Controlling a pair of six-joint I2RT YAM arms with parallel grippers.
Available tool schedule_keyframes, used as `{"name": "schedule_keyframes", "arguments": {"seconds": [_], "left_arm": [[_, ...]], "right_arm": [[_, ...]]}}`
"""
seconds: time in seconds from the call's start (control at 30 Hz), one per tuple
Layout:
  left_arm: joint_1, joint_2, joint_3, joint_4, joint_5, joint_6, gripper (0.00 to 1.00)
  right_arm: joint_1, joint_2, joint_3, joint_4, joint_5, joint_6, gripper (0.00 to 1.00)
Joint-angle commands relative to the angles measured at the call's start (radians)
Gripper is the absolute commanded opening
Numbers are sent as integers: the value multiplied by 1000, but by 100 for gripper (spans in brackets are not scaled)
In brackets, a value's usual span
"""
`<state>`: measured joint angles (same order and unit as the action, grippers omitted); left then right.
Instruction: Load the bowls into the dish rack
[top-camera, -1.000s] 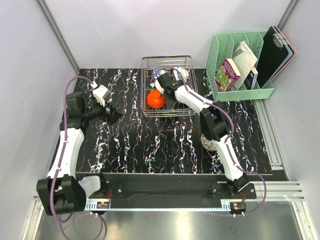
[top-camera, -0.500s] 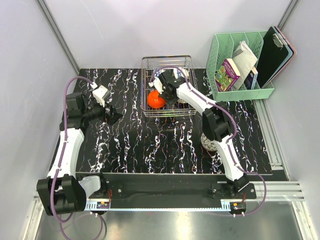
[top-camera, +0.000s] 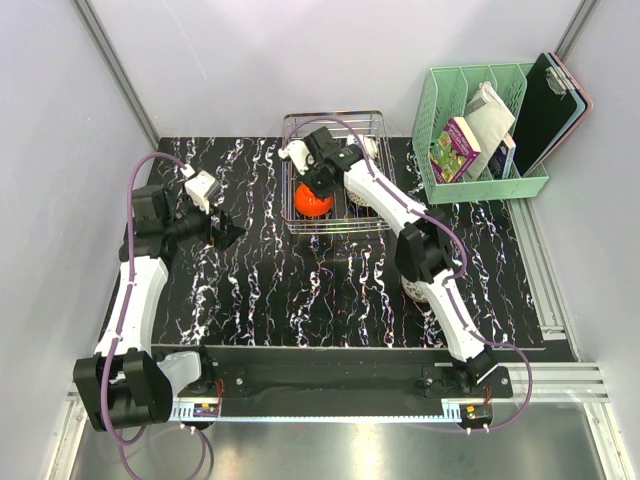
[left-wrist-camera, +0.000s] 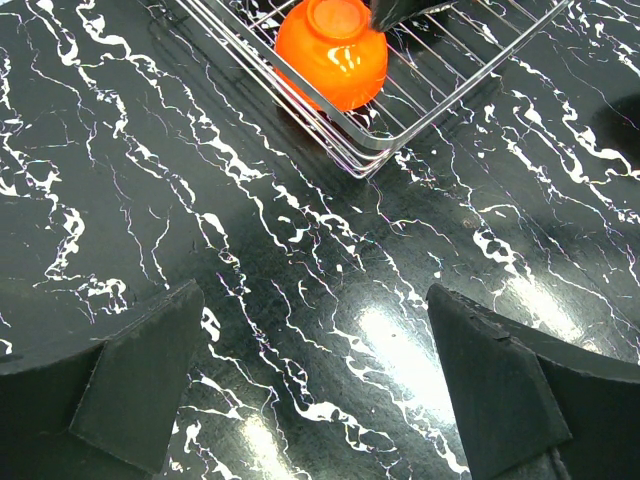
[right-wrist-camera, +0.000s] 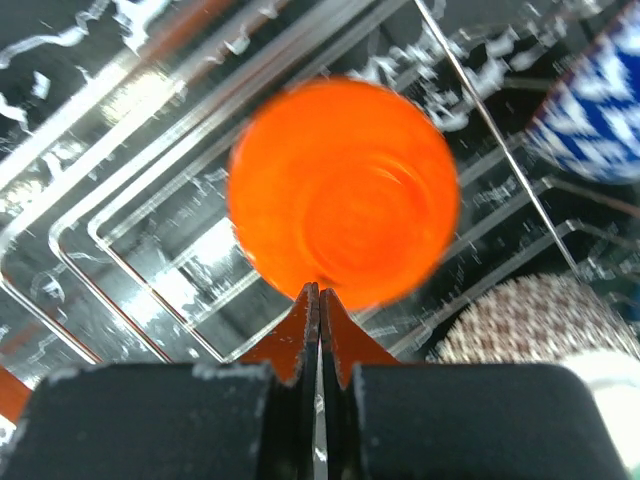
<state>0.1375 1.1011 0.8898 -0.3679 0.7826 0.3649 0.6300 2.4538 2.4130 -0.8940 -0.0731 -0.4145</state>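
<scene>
The glossy orange-red bowl (top-camera: 312, 201) lies upside down in the near left of the wire dish rack (top-camera: 336, 114). My right gripper (top-camera: 318, 183) hangs just above it, its fingers (right-wrist-camera: 306, 325) pressed together with nothing between them. The right wrist view shows the orange bowl (right-wrist-camera: 345, 190) beyond the tips, a blue-and-white bowl (right-wrist-camera: 600, 100) and a net-patterned bowl (right-wrist-camera: 535, 320) in the rack (right-wrist-camera: 130, 250). Another net-patterned bowl (top-camera: 417, 288) sits on the table, half hidden under the right arm. My left gripper (top-camera: 226, 233) is open and empty over the table, left of the rack.
A mint-green organiser (top-camera: 480, 130) with books and a clipboard stands at the back right. Grey walls close in the table on the left and at the back. The left wrist view shows the rack's corner (left-wrist-camera: 370, 160) and the orange bowl (left-wrist-camera: 332, 50).
My right gripper has moved up and to the left over the rack, and is now above the orange bowl. The orange bowl stays in the rack. The left arm has not moved.
</scene>
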Motion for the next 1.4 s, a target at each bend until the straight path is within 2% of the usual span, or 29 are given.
{"name": "schedule_keyframes", "arguments": {"seconds": [0.0,0.53,0.67,0.77,0.83,0.87,0.9,0.97,1.0,1.1,1.13,1.27,1.37], "left_arm": [[4,2,40,26,15,-3,99],[5,8,51,0,-2,6,99],[4,0,44,0,-2,6,99],[5,-20,32,-6,-12,25,99],[5,-32,28,-14,-16,35,99],[5,-35,28,-16,-13,35,99],[5,-41,28,-23,-10,39,99],[5,-46,32,-29,7,39,99],[5,-55,34,-37,10,40,99],[5,-78,37,-43,17,42,99],[5,-83,37,-46,18,45,99],[5,-107,57,-84,21,71,99],[4,-115,89,-155,35,132,99]], "right_arm": [[30,54,80,29,-53,3,2],[42,108,109,182,70,-59,0],[56,39,46,165,9,-49,2],[66,-73,-84,136,-82,0,6],[66,-180,-145,121,-137,45,13],[66,-220,-211,118,-149,54,19],[66,-261,-244,112,-165,65,36],[63,-392,-338,110,-160,68,55],[65,-435,-368,110,-148,66,72],[56,-605,-489,115,-90,50,89],[56,-690,-521,119,-62,36,99],[-9,-875,-731,170,50,-39,100],[-162,-964,-852,164,62,-41,100]]}}
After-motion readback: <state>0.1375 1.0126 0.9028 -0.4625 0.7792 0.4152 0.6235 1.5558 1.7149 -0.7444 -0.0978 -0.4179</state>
